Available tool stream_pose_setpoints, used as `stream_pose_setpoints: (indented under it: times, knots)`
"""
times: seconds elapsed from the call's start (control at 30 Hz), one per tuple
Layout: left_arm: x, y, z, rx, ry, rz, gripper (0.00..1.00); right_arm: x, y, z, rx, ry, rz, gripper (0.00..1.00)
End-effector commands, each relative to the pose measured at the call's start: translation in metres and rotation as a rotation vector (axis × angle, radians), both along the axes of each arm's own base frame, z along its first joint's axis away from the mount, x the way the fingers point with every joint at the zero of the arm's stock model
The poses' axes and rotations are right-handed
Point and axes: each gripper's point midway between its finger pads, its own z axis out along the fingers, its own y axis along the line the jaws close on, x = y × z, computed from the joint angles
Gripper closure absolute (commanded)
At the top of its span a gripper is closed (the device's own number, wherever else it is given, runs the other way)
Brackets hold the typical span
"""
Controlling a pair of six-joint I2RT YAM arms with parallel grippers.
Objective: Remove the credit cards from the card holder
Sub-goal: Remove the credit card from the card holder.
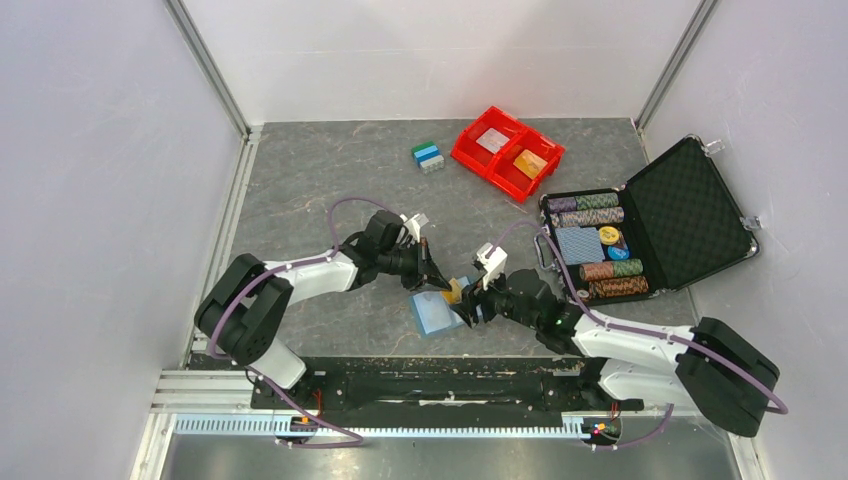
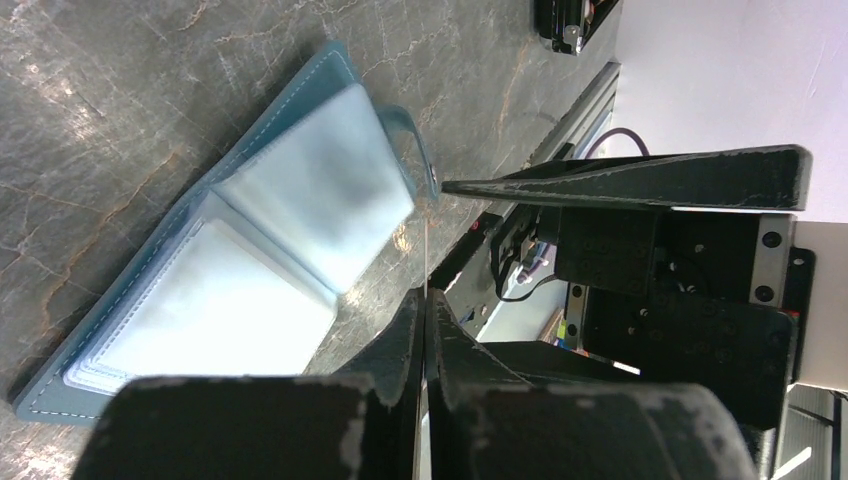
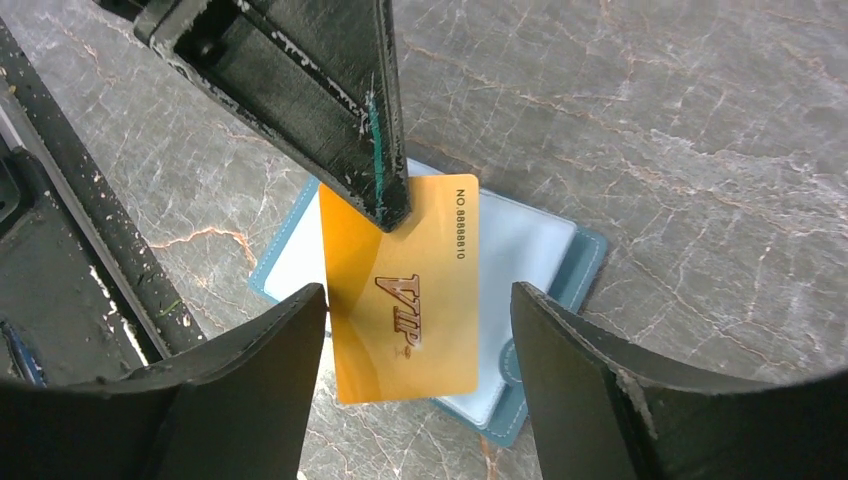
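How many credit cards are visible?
3. The orange VIP card is pinched by the left pincer above the card holder; a whitish card and another orange card lie in the red bin. Others may be hidden.

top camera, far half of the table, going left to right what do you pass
small green and blue box -> red bin -> open black case

A red two-compartment bin (image 1: 466, 153) sits on the marbled worktop (image 1: 330, 180). An open black case (image 1: 690, 212) holds poker chips (image 1: 585, 204).
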Motion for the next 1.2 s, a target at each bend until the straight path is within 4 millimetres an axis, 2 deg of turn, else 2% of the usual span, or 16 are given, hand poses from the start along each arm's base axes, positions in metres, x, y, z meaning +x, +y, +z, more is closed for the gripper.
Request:
stream_pose_setpoints:
  times: [0.0, 0.2, 0.43, 0.57, 0.67, 0.77, 0.97, 1.17]
  knots:
    - [0.000, -0.004, 0.020, -0.051, -0.023, 0.003, 0.98, 0.009, -0.004, 0.020, 0.036, -0.057, -0.029, 0.28]
    - [0.007, 0.003, 0.040, -0.047, -0.085, 0.073, 0.98, 0.012, -0.005, 0.040, 0.073, -0.030, -0.070, 0.21]
    - [0.019, 0.014, 0.067, -0.067, -0.177, 0.182, 0.98, 0.004, 0.008, 0.068, 0.267, 0.087, -0.094, 0.23]
    - [0.021, 0.019, 0.096, -0.145, -0.261, 0.238, 0.98, 0.003, 0.011, 0.087, 0.401, 0.156, -0.135, 0.26]
    - [0.018, 0.024, 0.115, -0.205, -0.311, 0.268, 0.98, 0.003, 0.009, 0.102, 0.509, 0.201, -0.171, 0.29]
    - [0.017, 0.030, 0.123, -0.224, -0.345, 0.295, 0.98, -0.004, 0.009, 0.120, 0.657, 0.232, -0.157, 0.32]
    - [0.009, 0.032, 0.148, -0.350, -0.361, 0.314, 0.98, -0.008, 0.004, 0.136, 0.823, 0.289, -0.163, 0.39]
    - [0.004, 0.032, 0.159, -0.419, -0.361, 0.313, 0.98, -0.008, 0.002, 0.149, 0.892, 0.288, -0.149, 0.58]
